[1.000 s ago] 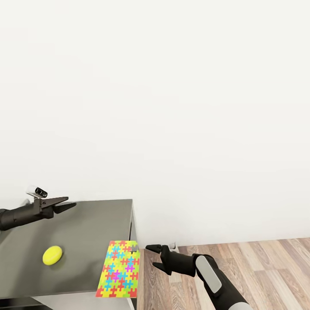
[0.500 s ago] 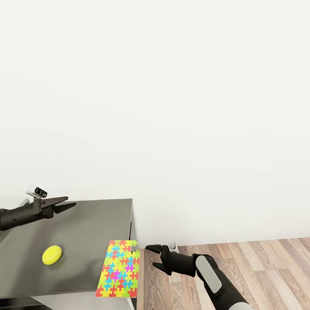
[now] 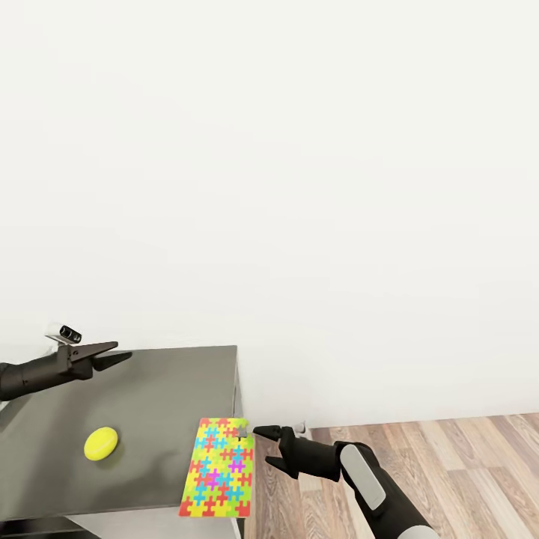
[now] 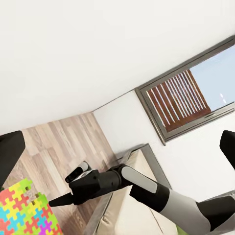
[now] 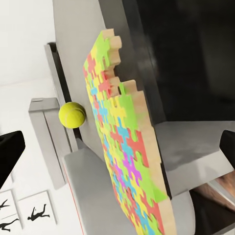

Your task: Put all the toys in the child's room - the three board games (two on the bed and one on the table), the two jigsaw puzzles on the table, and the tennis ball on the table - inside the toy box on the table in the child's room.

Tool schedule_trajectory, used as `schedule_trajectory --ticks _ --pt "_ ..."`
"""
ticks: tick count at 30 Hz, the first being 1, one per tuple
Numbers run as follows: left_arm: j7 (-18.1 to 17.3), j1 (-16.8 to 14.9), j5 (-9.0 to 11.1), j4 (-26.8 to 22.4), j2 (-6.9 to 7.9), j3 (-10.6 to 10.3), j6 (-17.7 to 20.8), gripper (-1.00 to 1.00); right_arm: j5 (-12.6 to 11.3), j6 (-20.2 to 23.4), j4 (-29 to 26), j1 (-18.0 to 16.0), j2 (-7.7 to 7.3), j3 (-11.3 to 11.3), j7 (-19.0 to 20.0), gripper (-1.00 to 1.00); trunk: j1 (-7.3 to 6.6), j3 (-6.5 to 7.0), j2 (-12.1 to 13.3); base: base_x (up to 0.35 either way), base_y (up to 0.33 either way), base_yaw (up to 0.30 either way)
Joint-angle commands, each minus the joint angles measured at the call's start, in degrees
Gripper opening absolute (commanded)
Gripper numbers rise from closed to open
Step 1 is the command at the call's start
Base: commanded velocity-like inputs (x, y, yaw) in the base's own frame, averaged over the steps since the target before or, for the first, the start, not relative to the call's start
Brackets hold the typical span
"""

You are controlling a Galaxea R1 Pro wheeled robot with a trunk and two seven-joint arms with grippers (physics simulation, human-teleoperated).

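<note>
Puzzle [image 3: 220, 470] lay flat at the right end of the grey table [image 3: 157, 397], its edge overhanging slightly, with the tennis ball [image 3: 100, 443] sitting well apart to its left. Just beside the puzzle's far right corner, the right gripper [image 3: 263, 444] hovered with fingers spread and holding nothing. Over the table's far left side, the left gripper [image 3: 112, 354] hung in the air, its fingers also parted and empty. Beyond the table stood a white wall [image 3: 299, 187] above wooden floor [image 3: 464, 464].
</note>
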Motion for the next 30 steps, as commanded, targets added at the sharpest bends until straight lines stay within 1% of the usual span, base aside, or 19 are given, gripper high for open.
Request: schedule_trajectory --ticks 1,7,15,30 --pt "-0.2 0.0 0.0 0.0 0.02 0.0 0.6 1.0 0.3 0.1 0.0 0.0 -0.01 0.0 0.3 1.0 0.0 -0.06 0.0 0.0 0.019 0.0" --pt "-0.2 0.0 0.0 0.0 0.02 0.0 0.6 1.0 0.3 0.1 0.0 0.0 0.0 0.0 0.3 1.0 0.0 -0.06 0.0 0.0 0.023 0.0" --pt "-0.2 0.0 0.0 0.0 0.01 0.0 0.6 1.0 0.3 0.1 0.0 0.0 -0.03 0.0 0.3 1.0 0.0 -0.06 0.0 0.0 0.141 0.0" --pt "-0.2 0.0 0.0 0.0 0.02 0.0 0.6 1.0 0.3 0.1 0.0 0.0 -0.03 -0.1 0.3 1.0 0.0 -0.06 0.0 0.0 0.014 0.0"
